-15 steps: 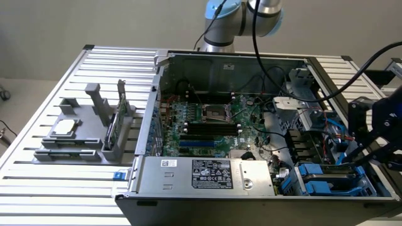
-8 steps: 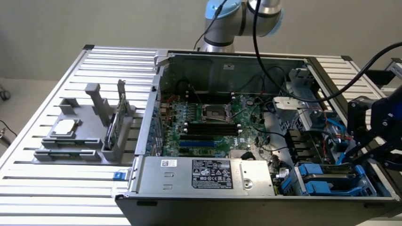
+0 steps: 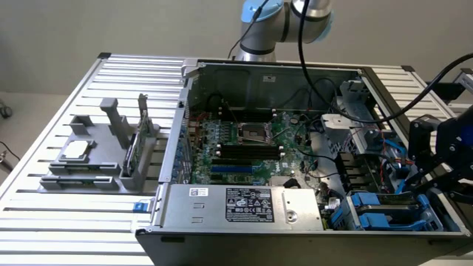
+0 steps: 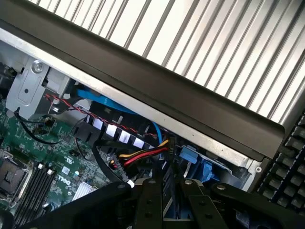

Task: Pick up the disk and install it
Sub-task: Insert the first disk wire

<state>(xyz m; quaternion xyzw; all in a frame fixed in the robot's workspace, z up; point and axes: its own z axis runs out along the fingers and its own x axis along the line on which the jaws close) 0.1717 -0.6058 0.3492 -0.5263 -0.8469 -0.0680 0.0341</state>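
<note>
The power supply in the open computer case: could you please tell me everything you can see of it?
The power supply is a silver-grey box, apparently sheet metal, lying level along the near edge of the open computer case. A black label with white print covers part of its top, with a small white sticker toward the exterior view's left. The motherboard lies beyond it; dark cables crowd its end on the exterior view's right.

Open computer case (image 3: 174, 145) — grey holder (image 3: 94, 166)
</note>
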